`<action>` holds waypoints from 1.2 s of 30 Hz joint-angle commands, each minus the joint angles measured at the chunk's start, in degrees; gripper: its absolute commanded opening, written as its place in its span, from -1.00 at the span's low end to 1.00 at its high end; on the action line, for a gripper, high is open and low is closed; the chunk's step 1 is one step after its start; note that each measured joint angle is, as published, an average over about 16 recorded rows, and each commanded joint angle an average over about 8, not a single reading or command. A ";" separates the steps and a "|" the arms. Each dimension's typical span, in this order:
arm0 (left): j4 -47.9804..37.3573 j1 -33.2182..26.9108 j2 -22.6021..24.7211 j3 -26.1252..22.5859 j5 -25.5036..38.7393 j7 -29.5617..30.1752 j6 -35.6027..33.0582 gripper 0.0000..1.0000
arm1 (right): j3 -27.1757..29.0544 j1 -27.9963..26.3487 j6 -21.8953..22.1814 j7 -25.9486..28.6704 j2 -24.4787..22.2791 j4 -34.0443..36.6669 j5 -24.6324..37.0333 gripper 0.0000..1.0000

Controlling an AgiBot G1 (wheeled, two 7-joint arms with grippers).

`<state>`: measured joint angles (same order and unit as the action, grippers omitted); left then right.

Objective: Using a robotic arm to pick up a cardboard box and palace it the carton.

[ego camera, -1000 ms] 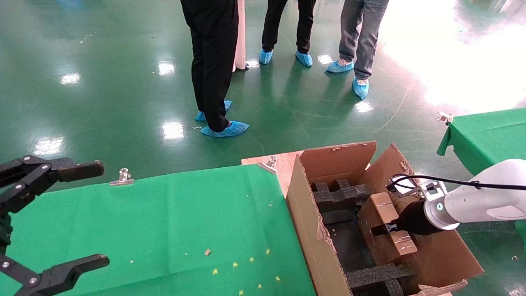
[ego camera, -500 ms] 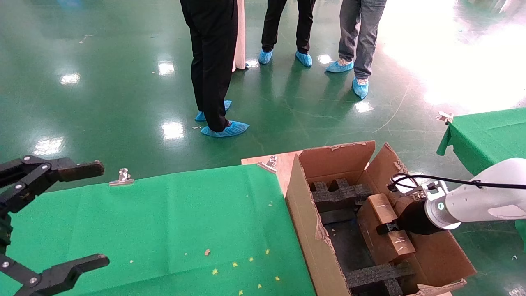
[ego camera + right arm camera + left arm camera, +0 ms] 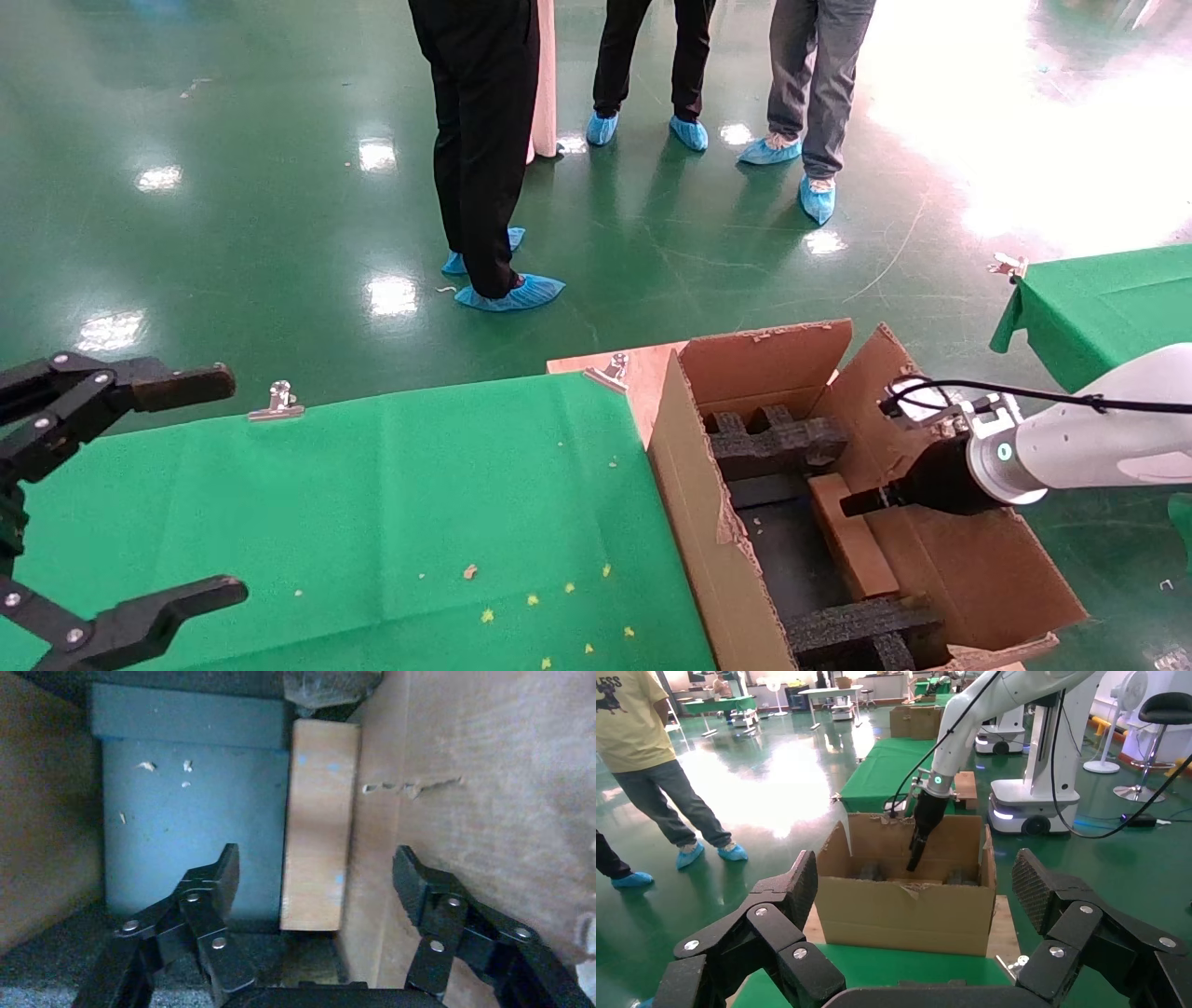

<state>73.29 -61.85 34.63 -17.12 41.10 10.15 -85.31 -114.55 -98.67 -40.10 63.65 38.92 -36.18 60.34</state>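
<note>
Two grippers show in the head view. The right gripper (image 3: 852, 504), on the robotic arm (image 3: 1080, 447), reaches into the carton (image 3: 694, 508) from its right side, fingers spread and gripping nothing; in the right wrist view the right gripper (image 3: 315, 874) hangs just above the cardboard box (image 3: 318, 832) with a clear gap on either side of it. The cardboard box (image 3: 846, 545) lies inside the carton, along its right inner wall, between the far black foam block (image 3: 773, 443) and the near black foam block (image 3: 852, 629). It seems to rest on the carton floor, though the contact underneath is hard to make out. The carton stands against the right edge of the green table (image 3: 372, 503). The left gripper (image 3: 56, 522) hangs over the table's near left corner, jaws wide apart and empty, well away from the carton.
</note>
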 commanded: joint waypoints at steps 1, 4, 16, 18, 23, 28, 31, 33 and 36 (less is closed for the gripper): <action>0.00 0.00 0.00 -0.01 0.00 0.00 0.00 1.00 | -0.03 -0.33 0.12 0.07 -0.20 -0.29 0.17 1.00; 0.00 0.00 -0.01 -0.01 -0.01 -0.01 0.01 1.00 | 0.34 -2.01 0.89 -0.09 -0.89 -1.67 0.54 1.00; 0.00 -0.01 -0.02 -0.05 -0.03 -0.02 0.02 1.00 | 6.70 -11.83 5.42 -7.09 -8.60 -19.77 -1.39 1.00; 0.00 -0.01 -0.02 -0.05 -0.04 -0.03 0.02 1.00 | 8.43 -12.88 4.97 -9.70 -10.18 -23.82 -2.93 1.00; -0.01 -0.01 -0.03 -0.06 -0.05 -0.04 0.03 1.00 | 11.74 -14.13 2.68 -15.31 -12.35 -30.47 -6.59 1.00; -0.02 0.00 -0.04 -0.06 -0.05 -0.04 0.05 1.00 | 13.11 -14.59 1.32 -17.07 -12.74 -32.85 -8.24 1.00; -0.02 -0.01 -0.04 -0.07 -0.05 -0.04 0.05 1.00 | 13.00 -14.48 1.27 -16.74 -12.65 -32.44 -8.19 1.00; -0.02 -0.01 -0.04 -0.07 -0.05 -0.04 0.05 1.00 | 12.76 -14.34 1.48 -16.49 -12.56 -31.90 -7.91 1.00; -0.02 -0.01 -0.04 -0.07 -0.06 -0.04 0.05 1.00 | 12.96 -13.98 1.45 -16.45 -12.45 -31.52 -7.72 1.00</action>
<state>73.27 -61.86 34.59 -17.19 41.05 10.10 -85.26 -100.24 -112.00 -39.42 46.56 26.55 -68.05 52.32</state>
